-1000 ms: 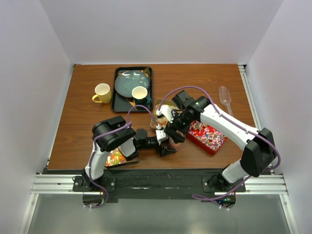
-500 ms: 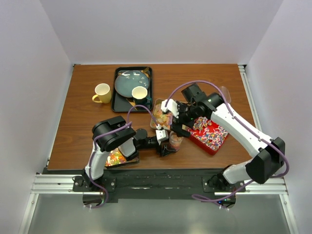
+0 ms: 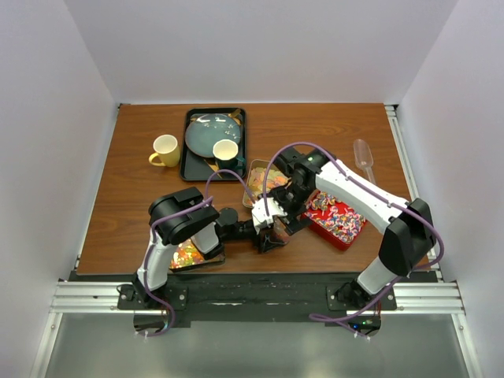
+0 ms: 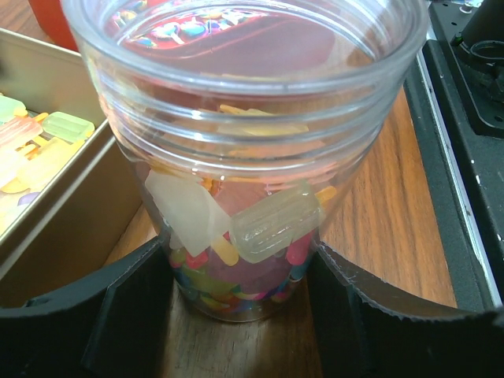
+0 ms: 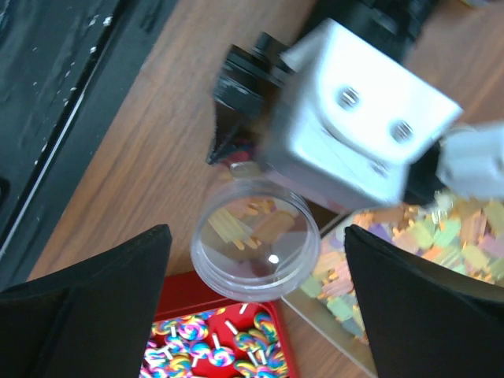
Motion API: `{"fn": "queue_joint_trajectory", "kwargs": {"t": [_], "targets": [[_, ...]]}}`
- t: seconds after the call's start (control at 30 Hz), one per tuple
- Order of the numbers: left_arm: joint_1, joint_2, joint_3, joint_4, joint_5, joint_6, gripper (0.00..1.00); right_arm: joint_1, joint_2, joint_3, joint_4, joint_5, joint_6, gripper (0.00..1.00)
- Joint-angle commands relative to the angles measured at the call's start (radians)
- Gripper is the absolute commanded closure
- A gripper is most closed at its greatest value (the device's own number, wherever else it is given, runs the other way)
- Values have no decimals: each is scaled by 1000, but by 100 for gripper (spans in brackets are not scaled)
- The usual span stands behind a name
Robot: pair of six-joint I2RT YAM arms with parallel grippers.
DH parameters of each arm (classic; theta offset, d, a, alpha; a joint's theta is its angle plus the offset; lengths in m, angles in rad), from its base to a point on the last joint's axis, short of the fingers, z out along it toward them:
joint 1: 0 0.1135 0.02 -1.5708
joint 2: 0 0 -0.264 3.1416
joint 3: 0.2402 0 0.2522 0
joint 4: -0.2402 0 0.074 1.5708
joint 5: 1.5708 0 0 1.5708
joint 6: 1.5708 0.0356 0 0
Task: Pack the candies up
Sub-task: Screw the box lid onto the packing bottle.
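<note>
A clear plastic jar [image 4: 244,157] stands on the table, its bottom filled with mixed candies [image 4: 236,272], among them a pale ice-lolly-shaped piece. My left gripper [image 4: 236,311] is shut on the jar's base, one finger pressed against each side. In the top view the jar [image 3: 277,228] sits near the front middle with the left gripper [image 3: 266,235] beside it. My right gripper [image 5: 256,311] hangs open above the jar's mouth [image 5: 256,236], its fingers wide apart and empty. The top view has the right gripper [image 3: 283,209] just over the jar.
A red tray of swirl lollipops [image 3: 337,220] lies right of the jar. A metal tin of pastel candies [image 3: 264,181] lies behind it. A tray of bright candies [image 3: 187,255] sits front left. A black tray [image 3: 189,161] with plate and cup, a yellow mug [image 3: 164,150] and a clear scoop [image 3: 364,156] stand further back.
My right gripper swung up and away toward the tin, then came back down over the jar, jaws wider than a second ago. The left gripper and jar stayed put.
</note>
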Motion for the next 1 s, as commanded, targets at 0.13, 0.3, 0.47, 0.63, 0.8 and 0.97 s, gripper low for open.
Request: {"fn": "queue_joint_trajectory", "kwargs": {"t": [0.13, 0.3, 0.47, 0.63, 0.8, 0.97], "targets": [[37, 93, -39, 251, 26, 17, 100, 13, 4, 21, -41, -7, -41, 24], [39, 97, -33, 251, 32, 8, 100, 13, 1, -4, -24, 11, 40, 35], [37, 97, -34, 253, 27, 11, 100, 11, -4, -47, 31, 19, 187, 39], [39, 94, -37, 253, 26, 11, 100, 11, -5, -93, 119, 63, 426, 44], [39, 91, -39, 253, 26, 12, 100, 13, -43, -147, 181, 99, 621, 45], [37, 88, -36, 245, 23, 11, 100, 14, -68, -174, 195, 129, 721, 45]]}}
